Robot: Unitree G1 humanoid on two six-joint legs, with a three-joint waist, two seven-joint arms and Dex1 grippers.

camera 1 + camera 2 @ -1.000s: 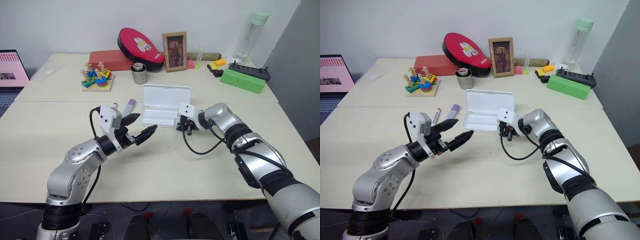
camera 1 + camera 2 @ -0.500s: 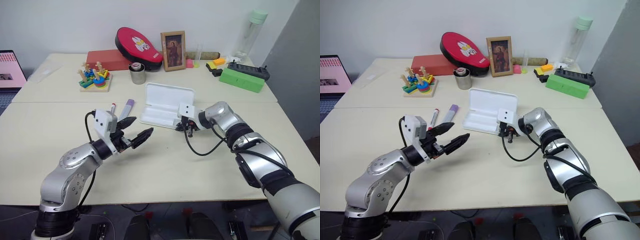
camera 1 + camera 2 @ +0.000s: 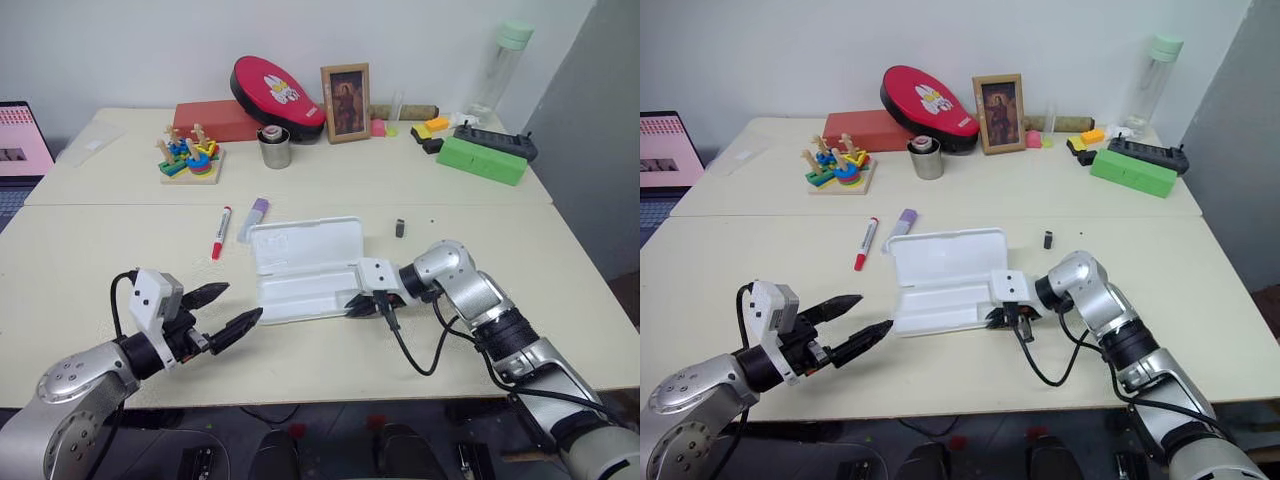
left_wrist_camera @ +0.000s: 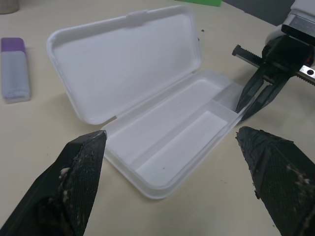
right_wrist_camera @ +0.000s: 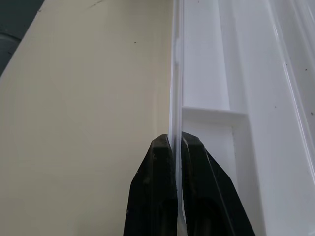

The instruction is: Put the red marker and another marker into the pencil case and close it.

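The pencil case (image 3: 300, 290) lies open in the middle of the near table, its lid (image 3: 305, 243) standing up at the far side. My right gripper (image 3: 362, 303) is shut on the thin rim of the pencil case (image 5: 206, 73) at its right end. The tray is empty. The red marker (image 3: 218, 232) and the lavender marker (image 3: 253, 218) lie side by side on the table just beyond the case's left end. My left gripper (image 3: 240, 303) hovers open, near the case's left end and apart from it, pointing at it.
A small black object (image 3: 399, 228) lies right of the lid. Along the far table stand a stacking toy (image 3: 190, 155), a metal cup (image 3: 276, 147), a red oval case (image 3: 280, 90), a picture frame (image 3: 347, 88), a green box (image 3: 486, 160) and a bottle (image 3: 505, 65).
The right gripper has dragged the pencil case toward the near edge and to the left. The left gripper has drawn back, left and lower. The markers have stayed put.
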